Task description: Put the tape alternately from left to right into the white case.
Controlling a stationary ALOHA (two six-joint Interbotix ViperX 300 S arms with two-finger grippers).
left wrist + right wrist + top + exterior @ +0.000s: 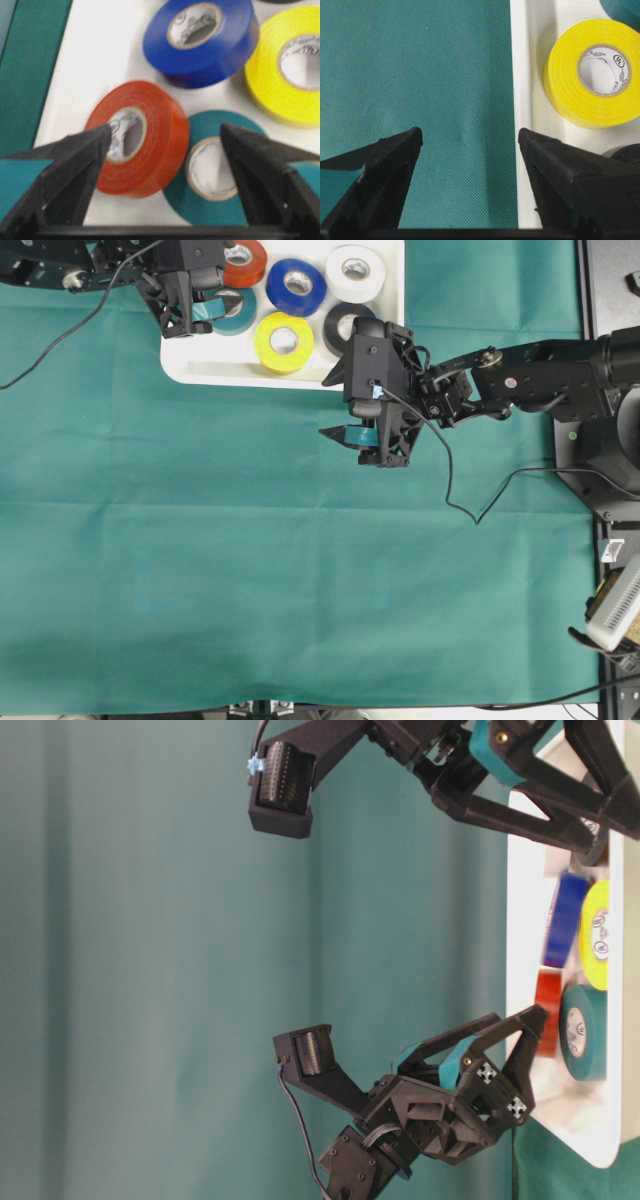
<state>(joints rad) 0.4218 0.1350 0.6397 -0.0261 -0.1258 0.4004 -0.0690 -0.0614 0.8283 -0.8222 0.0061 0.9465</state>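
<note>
The white case (190, 365) lies at the top of the overhead view and holds all the tape: red (248, 262), blue (295, 287), white (356, 275), teal (238, 312), yellow (283, 341) and black (343, 330). In the left wrist view the red roll (150, 150) is tilted, its edge resting on the flat teal roll (200, 200). My left gripper (165, 135) hovers open above these two, holding nothing. My right gripper (470, 135) is open and empty over the green cloth, its right finger (560, 165) above the case's rim (520, 75), near the yellow roll (570, 95).
Green cloth (250, 570) covers the table below the case. A black cable (450, 490) hangs from the right arm onto the cloth. Beyond the cloth's right edge stand the black arm base (610, 450) and a pale device (615, 605).
</note>
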